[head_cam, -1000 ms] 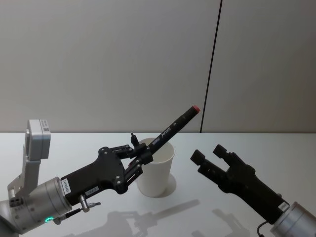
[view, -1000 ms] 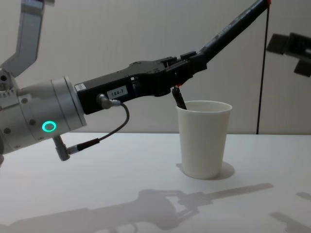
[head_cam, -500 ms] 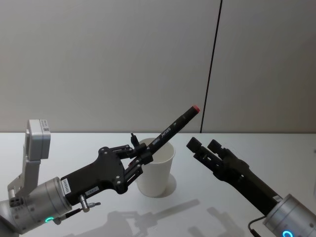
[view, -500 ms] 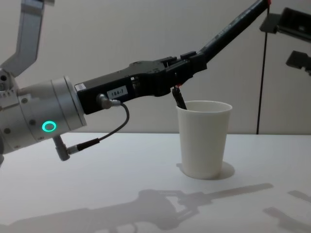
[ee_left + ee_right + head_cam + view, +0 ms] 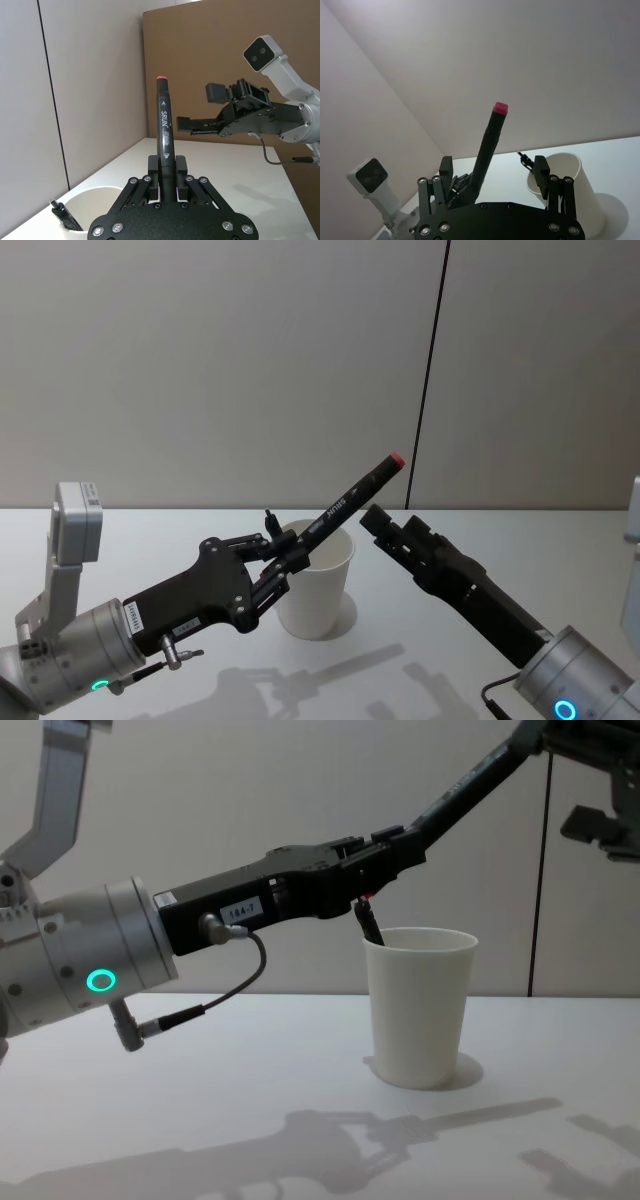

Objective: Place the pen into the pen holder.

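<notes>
At the left of the scene the left gripper [image 5: 289, 561], a black linkage pincer on a grey arm, is clamped on the lower end of the black marker pen with a red end cap [image 5: 351, 497]. It holds the pen in the air above the near-left rim of the plain white tapered paper cup [image 5: 318, 592]. The pen slants up and to the right, so its red cap stands high above and beyond the cup's right side, and its lower end is not inside the mouth. The cup stands upright on the white tabletop [image 5: 160, 530], and a second, thinner black pen [image 5: 370, 924] already leans against its left inner wall. The task is judged unfinished: the pen is lifted and brought over the holder, but it has not yet been turned upright, lowered and let go. To the right, the right gripper [image 5: 384, 524] hangs with its fingers spread wide just beside the pen's upper shaft, touching nothing. In the right wrist view the shaft rises between the two fingers. This is judged to be a take-over or a steadying grip in preparation. Room is tight around the cup mouth: the left fingers crowd the near-left rim, and the leaning pen takes the left side. The middle and right of the mouth are free. The tabletop around the cup is bare, with the grey wall [image 5: 250, 370] well behind.
</notes>
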`<state>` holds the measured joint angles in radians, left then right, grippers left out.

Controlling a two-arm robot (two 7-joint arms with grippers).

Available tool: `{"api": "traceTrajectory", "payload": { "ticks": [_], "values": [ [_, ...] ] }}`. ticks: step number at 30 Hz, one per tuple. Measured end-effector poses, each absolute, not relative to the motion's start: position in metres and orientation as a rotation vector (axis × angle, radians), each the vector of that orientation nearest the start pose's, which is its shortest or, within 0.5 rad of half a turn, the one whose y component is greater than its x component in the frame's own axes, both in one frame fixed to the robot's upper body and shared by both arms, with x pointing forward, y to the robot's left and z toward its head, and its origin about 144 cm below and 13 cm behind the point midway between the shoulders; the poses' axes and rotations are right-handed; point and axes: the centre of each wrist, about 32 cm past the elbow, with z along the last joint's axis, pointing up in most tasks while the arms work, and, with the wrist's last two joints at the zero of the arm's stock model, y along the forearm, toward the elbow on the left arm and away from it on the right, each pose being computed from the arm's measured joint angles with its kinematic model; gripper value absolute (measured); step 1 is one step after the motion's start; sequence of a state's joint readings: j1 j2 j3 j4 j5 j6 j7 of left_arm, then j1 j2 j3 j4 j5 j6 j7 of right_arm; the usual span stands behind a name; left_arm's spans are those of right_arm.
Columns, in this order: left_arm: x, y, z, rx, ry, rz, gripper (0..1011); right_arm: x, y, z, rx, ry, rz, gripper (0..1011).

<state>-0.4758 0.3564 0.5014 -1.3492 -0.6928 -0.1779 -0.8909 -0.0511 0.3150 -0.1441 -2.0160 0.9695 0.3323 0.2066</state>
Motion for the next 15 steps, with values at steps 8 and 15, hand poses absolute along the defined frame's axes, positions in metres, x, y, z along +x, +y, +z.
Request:
{"api": "traceTrajectory", "payload": {
  "ticks": [8,15],
  "values": [
    [0.562,0.213,1.216,-0.275,-0.119,0.316,202,0.417,-0.223,1.261,0.457,0.470,-0.854,1001],
    [0.562,0.213,1.216,-0.275,-0.120,0.316,202,0.413,-0.212,1.264,0.480,0.456,-0.874,1001]
  ]
}}
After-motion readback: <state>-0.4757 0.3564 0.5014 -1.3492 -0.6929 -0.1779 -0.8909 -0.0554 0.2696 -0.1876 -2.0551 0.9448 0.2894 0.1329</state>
